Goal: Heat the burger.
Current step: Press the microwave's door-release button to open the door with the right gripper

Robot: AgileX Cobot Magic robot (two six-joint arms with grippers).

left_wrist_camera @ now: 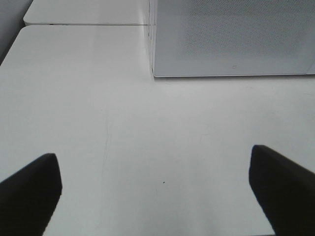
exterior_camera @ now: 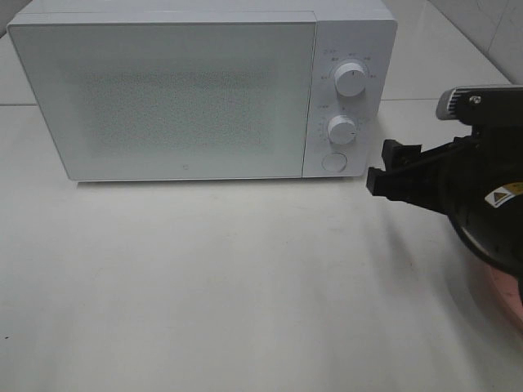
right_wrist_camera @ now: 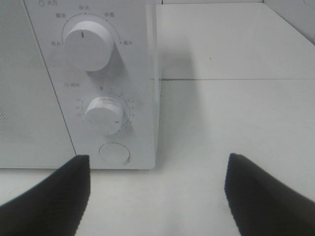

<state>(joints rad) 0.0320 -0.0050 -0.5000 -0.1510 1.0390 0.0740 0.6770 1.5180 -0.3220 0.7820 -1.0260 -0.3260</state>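
Note:
The burger is out of view in all three views. A white microwave (exterior_camera: 180, 90) stands at the back of the table with its door shut. My right gripper (exterior_camera: 384, 167) hovers open just right of the control panel, nothing between its fingers. The right wrist view shows the right gripper (right_wrist_camera: 157, 196) open, facing the upper knob (right_wrist_camera: 87, 46), the lower knob (right_wrist_camera: 105, 114) and the round button (right_wrist_camera: 114, 153). In the left wrist view my left gripper (left_wrist_camera: 155, 191) is open and empty over bare table, pointing at the microwave's lower left corner (left_wrist_camera: 155, 73).
A sliver of pink plate (exterior_camera: 511, 304) shows under the right arm at the right edge. The white table (exterior_camera: 245, 286) stretches in front of the microwave. A seam between table tops runs behind and right of the microwave (right_wrist_camera: 236, 78).

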